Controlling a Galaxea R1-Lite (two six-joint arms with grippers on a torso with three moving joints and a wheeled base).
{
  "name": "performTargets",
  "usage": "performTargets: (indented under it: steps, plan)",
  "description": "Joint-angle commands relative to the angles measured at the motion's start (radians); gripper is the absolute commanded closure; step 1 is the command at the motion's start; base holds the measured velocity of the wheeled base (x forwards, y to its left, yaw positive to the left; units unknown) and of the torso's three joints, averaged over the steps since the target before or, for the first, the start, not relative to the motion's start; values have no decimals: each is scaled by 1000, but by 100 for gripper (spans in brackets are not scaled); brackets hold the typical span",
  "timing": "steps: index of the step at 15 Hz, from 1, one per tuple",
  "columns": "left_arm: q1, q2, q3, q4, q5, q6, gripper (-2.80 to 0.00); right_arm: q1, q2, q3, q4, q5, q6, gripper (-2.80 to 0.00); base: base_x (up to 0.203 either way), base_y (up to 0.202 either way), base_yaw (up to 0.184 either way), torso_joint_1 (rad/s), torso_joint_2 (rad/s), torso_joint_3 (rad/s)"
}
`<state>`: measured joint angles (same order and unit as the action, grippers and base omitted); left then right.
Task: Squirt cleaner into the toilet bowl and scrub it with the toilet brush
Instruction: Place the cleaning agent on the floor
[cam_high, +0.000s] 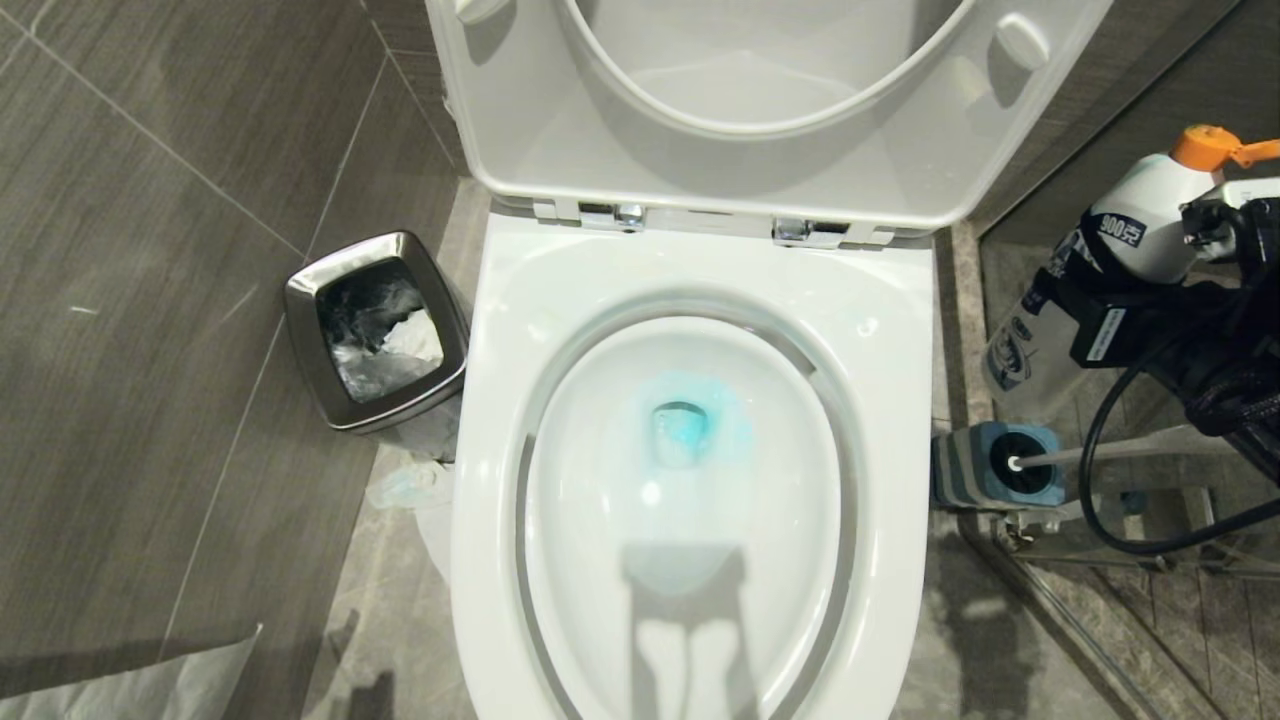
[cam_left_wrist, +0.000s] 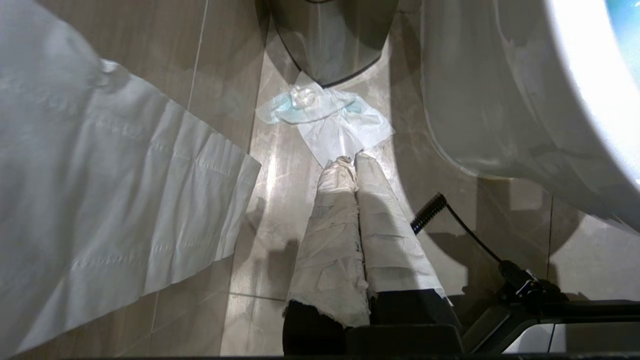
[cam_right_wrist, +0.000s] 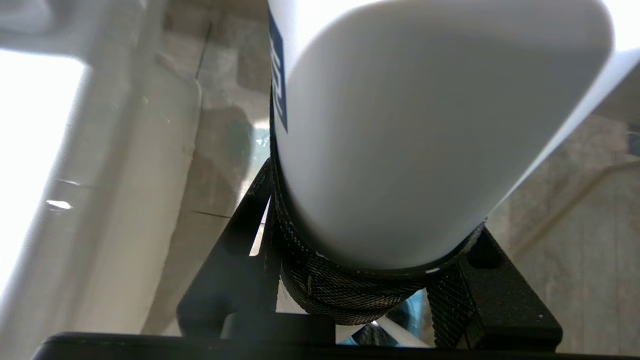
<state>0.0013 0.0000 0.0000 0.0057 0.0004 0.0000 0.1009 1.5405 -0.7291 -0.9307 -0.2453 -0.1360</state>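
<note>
My right gripper (cam_high: 1120, 325) is clamped around the cleaner (cam_high: 1130, 235) at the right edge of the head view, fingers about half spread because the bottle's body fills them (the right wrist view shows little but its white side wedged between the black fingers). I carry it upright, orange nozzle (cam_high: 1205, 147) at the top and off to the side of the toilet bowl (cam_high: 690, 280), so nothing drips. Teal-blue liquid (cam_high: 685, 425) already pools in the middle of the basin, so I judge the squirting done and the bottle due to be put down. Just below my gripper, at right centre, the toilet brush (cam_high: 1010, 465) sits in its blue-and-grey holder, handle leaning right, within reach. My left gripper (cam_left_wrist: 352, 162) hangs shut and empty over the floor beside the bowl.
</note>
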Motion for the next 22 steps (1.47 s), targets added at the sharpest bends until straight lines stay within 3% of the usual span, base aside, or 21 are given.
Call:
performTargets:
  steps: [1, 4, 14, 22]
  plan:
    - [0, 0, 0, 0, 1, -2, 0, -10, 83, 1, -91, -1, -28, 0, 0, 0, 0, 4, 3, -199]
    - [0, 0, 0, 0, 1, -2, 0, -32, 141, -7, -225, 52, -75, 0, 0, 0, 0, -1, -1, -198]
    - [0, 0, 0, 0, 1, -2, 0, -41, 256, -109, -234, 84, -67, 0, 0, 0, 0, 2, 2, -116]
    - [0, 0, 0, 0, 1, 0, 0, -41, 599, -347, -440, 113, -26, 0, 0, 0, 0, 0, 0, 0]
